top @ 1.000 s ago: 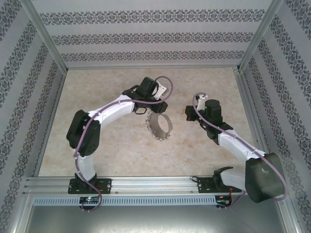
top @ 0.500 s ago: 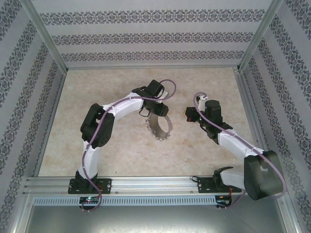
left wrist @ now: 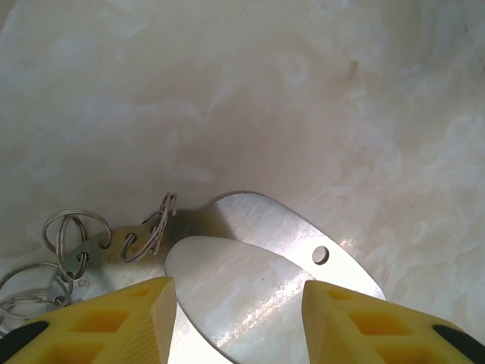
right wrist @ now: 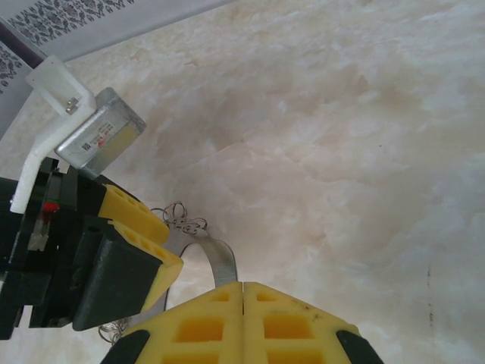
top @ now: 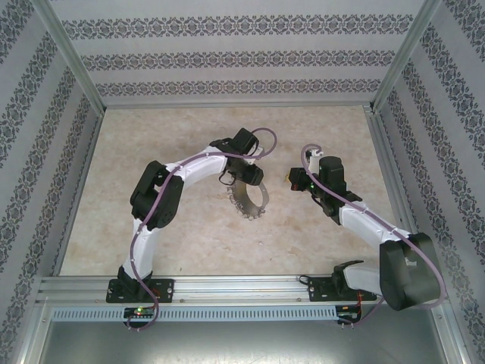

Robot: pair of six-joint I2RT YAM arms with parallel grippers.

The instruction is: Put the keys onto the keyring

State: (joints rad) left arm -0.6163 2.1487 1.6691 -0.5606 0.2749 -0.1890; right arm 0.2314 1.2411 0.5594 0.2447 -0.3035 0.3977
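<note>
The keyring (top: 251,199) is a wide silver metal band bent into a loop, lying flat on the marble table near the middle. Small wire rings (left wrist: 72,235) hang along its edge. My left gripper (top: 241,180) reaches down over the keyring's far side. In the left wrist view my left gripper (left wrist: 236,292) has its yellow pads apart, and the keyring (left wrist: 288,227) lies between and beyond them. My right gripper (top: 295,180) hovers just right of the loop. In the right wrist view my right gripper (right wrist: 242,284) has its pads pressed together, the keyring (right wrist: 220,262) just beyond. The keys are out of view.
Patterned walls (top: 227,61) and aluminium posts (top: 76,68) close in the table at the back and both sides. A metal rail (top: 227,288) carrying both arm bases runs along the near edge. Bare marble table (top: 151,152) lies left of the arms.
The left arm's elbow has swung right and forward, and its gripper has moved lower over the keyring. The keyring and the right arm have stayed put.
</note>
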